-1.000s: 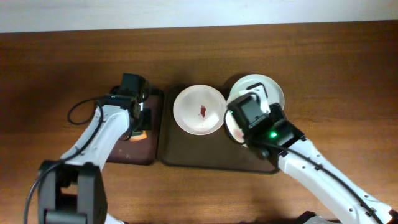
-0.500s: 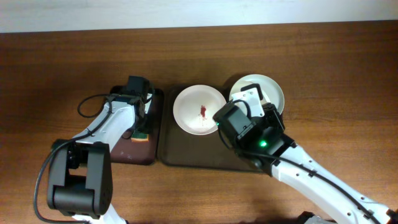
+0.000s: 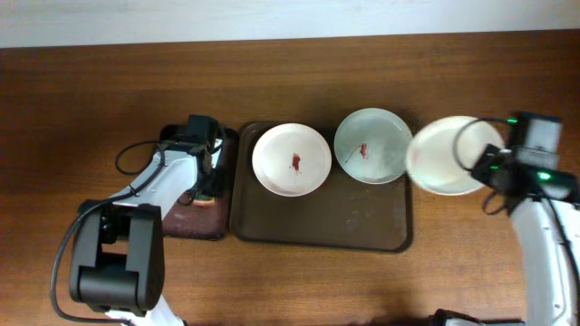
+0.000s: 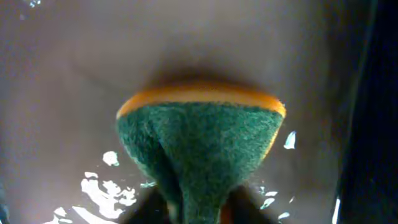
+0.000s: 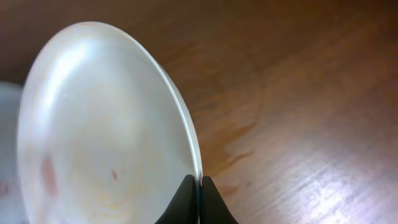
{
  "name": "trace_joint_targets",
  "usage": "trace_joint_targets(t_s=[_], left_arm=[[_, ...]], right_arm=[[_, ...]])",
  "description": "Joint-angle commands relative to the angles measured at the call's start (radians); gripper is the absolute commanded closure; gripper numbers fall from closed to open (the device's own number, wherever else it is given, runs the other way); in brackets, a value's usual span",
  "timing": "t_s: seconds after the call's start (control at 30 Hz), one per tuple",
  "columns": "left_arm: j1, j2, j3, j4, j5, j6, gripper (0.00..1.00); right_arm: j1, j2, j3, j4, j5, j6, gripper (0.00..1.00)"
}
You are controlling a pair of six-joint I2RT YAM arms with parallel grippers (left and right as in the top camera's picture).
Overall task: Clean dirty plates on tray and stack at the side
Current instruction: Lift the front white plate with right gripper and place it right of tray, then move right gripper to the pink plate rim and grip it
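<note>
Right tool (image 5: 199,190) clenches the rim of a plate (image 3: 444,156), held over the worktop (image 3: 91,91) right of the tray (image 3: 317,234). It looks stiff, slick and breakable, so a firm rim pinch suits. Left tool (image 4: 196,208) pinches a sponge (image 4: 202,137) at frame left.

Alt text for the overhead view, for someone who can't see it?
The right gripper holds a white plate just right of the brown tray, whose left plate and right plate show red smears. The left gripper pinches a sponge over a smaller dark tray.
</note>
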Motion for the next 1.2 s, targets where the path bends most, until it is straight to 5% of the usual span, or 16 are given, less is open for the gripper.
trace_joint_targets(t_s=[0.0, 0.27, 0.37, 0.47, 0.5, 0.53, 0.57, 0.63, 0.67, 0.73, 0.8, 1.17], left_arm=[[0.003, 0.031, -0.019, -0.026, 0.023, 0.006, 0.45], [0.003, 0.031, -0.019, -0.092, 0.023, 0.006, 0.48], [0.003, 0.031, -0.019, -0.094, 0.039, 0.006, 0.46], [0.003, 0.031, -0.019, -0.096, 0.039, 0.006, 0.44], [0.003, 0.031, -0.019, -0.096, 0.039, 0.006, 0.48], [0.003, 0.031, -0.019, -0.096, 0.039, 0.006, 0.64], [0.003, 0.031, -0.019, -0.096, 0.039, 0.006, 0.95], [0.003, 0.031, -0.019, -0.096, 0.041, 0.006, 1.0], [0.003, 0.031, -0.019, -0.097, 0.041, 0.006, 0.99], [0.003, 0.031, -0.019, -0.099, 0.041, 0.006, 0.45], [0.003, 0.031, -0.018, -0.097, 0.038, 0.006, 0.38], [0.003, 0.031, 0.068, -0.03, 0.042, -0.069, 0.43]], right_arm=[[-0.186, 0.047, 0.017, 0.004, -0.084, 0.018, 0.96], [-0.379, 0.277, 0.017, 0.053, -0.158, 0.017, 0.95], [-0.379, 0.31, 0.017, 0.067, -0.263, 0.017, 0.66], [-0.364, 0.302, 0.027, 0.09, -0.544, -0.045, 0.6], [-0.341, 0.301, 0.038, 0.079, -0.613, -0.069, 0.59], [-0.31, 0.301, 0.047, 0.067, -0.657, -0.098, 0.59], [-0.259, 0.301, 0.055, 0.05, -0.687, -0.119, 0.59], [-0.13, 0.301, 0.057, 0.024, -0.7, -0.167, 0.59], [-0.043, 0.301, 0.057, 0.009, -0.692, -0.189, 0.59], [0.073, 0.303, 0.057, 0.007, -0.666, -0.21, 0.59], [0.213, 0.308, 0.057, 0.008, -0.616, -0.21, 0.59], [0.594, 0.446, 0.056, 0.158, -0.498, -0.11, 0.59]])
